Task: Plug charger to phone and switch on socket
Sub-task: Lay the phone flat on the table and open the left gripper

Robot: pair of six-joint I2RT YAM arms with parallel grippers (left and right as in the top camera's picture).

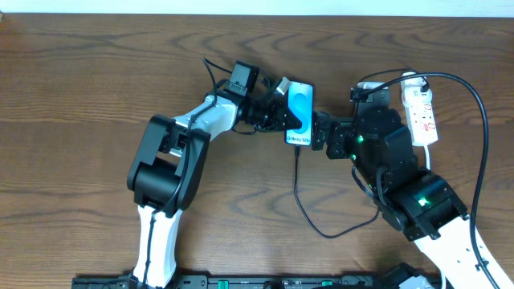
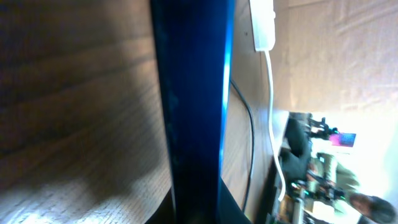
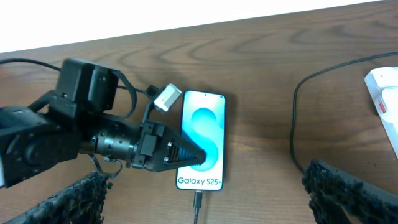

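The phone (image 1: 300, 108) is held above the table with its cyan screen up, reading "Galaxy S25" (image 3: 200, 182). My left gripper (image 1: 287, 119) reaches in from the left and is shut on the phone's left edge. In the left wrist view the phone (image 2: 193, 112) is a dark blue band seen edge-on. The charger's black connector (image 3: 198, 200) sits against the phone's bottom edge; how far in it is I cannot tell. Its cable (image 1: 309, 217) loops away toward the front. My right gripper (image 3: 211, 199) hangs open, to the right of the phone. The white socket (image 1: 422, 112) lies to the right.
The black cable (image 1: 482, 136) arcs round the right arm up to the socket. A white cord (image 2: 273, 124) trails from the socket (image 2: 263, 25). The left arm's body (image 1: 169, 160) stands left of the phone. The table's far edge (image 3: 186, 40) is just beyond the phone.
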